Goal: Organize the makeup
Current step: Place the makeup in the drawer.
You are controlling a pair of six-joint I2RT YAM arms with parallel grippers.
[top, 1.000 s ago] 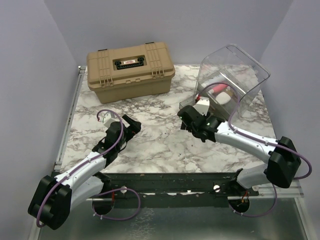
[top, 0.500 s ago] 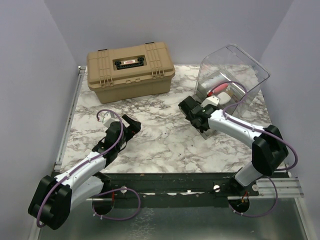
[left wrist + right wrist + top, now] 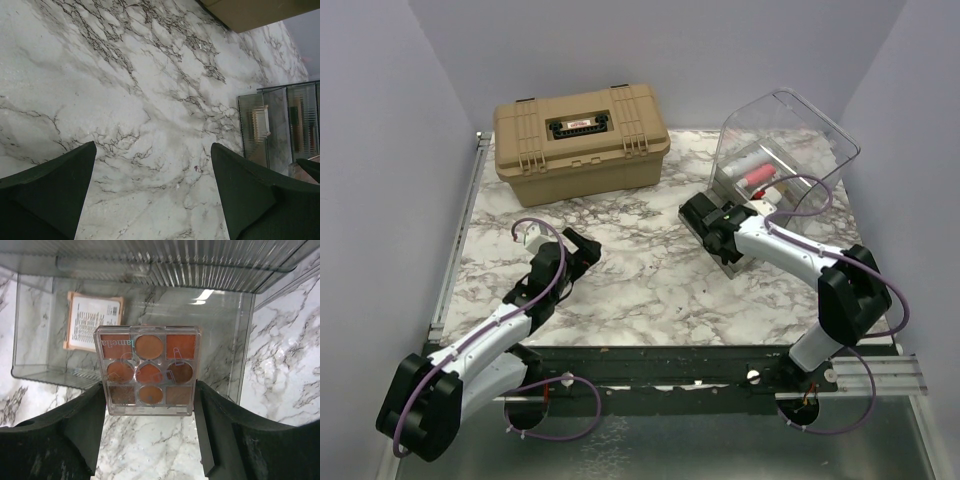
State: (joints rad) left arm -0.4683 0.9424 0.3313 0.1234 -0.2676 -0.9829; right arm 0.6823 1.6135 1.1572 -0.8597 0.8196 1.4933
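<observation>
My right gripper (image 3: 149, 387) is shut on a square eyeshadow palette (image 3: 148, 367) with brown and orange pans, held by its two side edges just in front of an open drawer (image 3: 247, 350) of the clear bin (image 3: 785, 140). A second palette (image 3: 94, 321) lies label-up inside that drawer at the back left. In the top view the right gripper (image 3: 718, 213) is at the bin's front foot, and a pink tube (image 3: 757, 172) shows inside the bin. My left gripper (image 3: 582, 250) is open and empty over bare marble; its fingers (image 3: 55, 185) are spread wide.
A large tan hard case (image 3: 580, 140) stands closed at the back left of the marble table (image 3: 620, 280). The clear bin also shows at the right edge of the left wrist view (image 3: 280, 125). Lilac walls close in three sides.
My right arm has swung back and to the right, bringing the palette closer to the bin's drawer. The left arm has not moved.
</observation>
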